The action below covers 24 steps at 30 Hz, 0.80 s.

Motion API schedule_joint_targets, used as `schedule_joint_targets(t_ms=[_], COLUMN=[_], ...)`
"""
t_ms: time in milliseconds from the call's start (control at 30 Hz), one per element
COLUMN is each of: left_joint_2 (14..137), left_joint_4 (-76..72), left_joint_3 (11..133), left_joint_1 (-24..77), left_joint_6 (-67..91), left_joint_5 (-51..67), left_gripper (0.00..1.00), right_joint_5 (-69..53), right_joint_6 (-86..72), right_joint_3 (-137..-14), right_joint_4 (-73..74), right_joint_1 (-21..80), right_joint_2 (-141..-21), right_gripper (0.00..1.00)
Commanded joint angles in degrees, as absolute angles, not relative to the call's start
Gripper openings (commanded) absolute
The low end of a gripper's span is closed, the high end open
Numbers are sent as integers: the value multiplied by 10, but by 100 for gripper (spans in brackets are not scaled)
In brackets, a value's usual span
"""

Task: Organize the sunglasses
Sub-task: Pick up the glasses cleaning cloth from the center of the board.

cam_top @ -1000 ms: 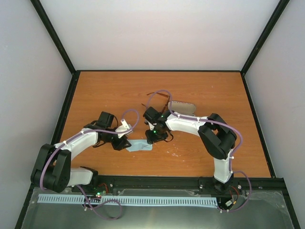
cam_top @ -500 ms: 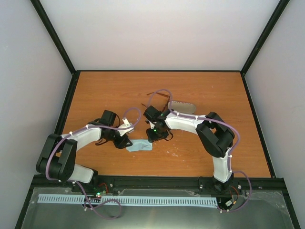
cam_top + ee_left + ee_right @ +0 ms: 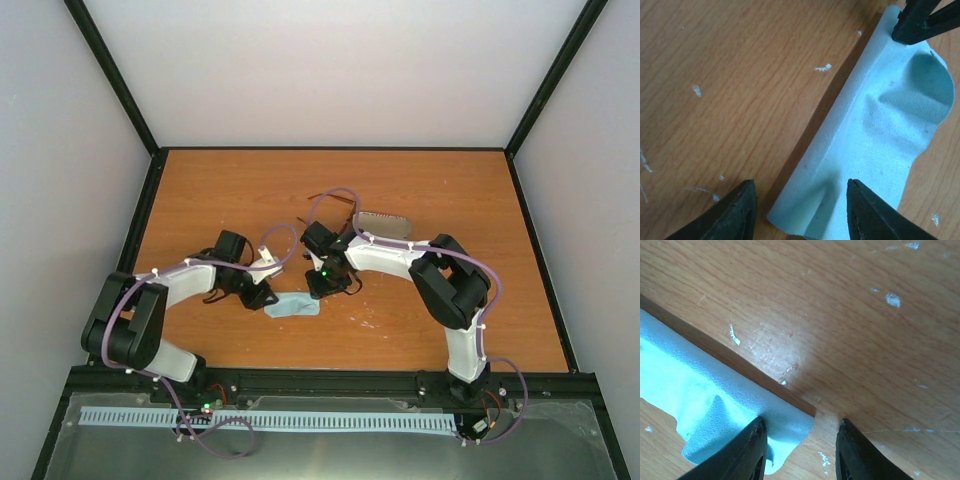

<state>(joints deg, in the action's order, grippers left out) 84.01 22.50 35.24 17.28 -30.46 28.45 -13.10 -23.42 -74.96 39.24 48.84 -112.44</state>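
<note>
Rumpled blue cloth — wooden table

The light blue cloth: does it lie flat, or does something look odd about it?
It is not flat. The cloth is rumpled, with a raised fold along one long edge and a hump near its middle. The left gripper and the right gripper stand open at its opposite ends.

The left arm and right arm bend inward, wrists tipped down. The left gripper holds its fingers parted. The right gripper, also parted, sits level with the left fingers.
</note>
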Motion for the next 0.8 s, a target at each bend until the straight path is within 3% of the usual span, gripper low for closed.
schedule_joint_targets(t_ms=[0,233,367,767], left_joint_2=[864,885,887,857], left_joint_4=[215,213,221,268], left_joint_3=[356,362,358,353], left_joint_1=[177,177,177,177], left_joint_6=[-298,-296,-304,-326], left_joint_5=[259,249,244,234], left_gripper=[49,32,26,39], right_joint_5=[-140,-139,-139,-141], right_joint_6=[-235,-238,-240,-242], right_joint_3=[-746,-739,-739,-746], right_joint_4=[389,388,387,384], right_joint_1=[488,487,488,488], right_joint_2=[-1138,-1137,-1137,-1142], right_gripper=[37,26,25,31])
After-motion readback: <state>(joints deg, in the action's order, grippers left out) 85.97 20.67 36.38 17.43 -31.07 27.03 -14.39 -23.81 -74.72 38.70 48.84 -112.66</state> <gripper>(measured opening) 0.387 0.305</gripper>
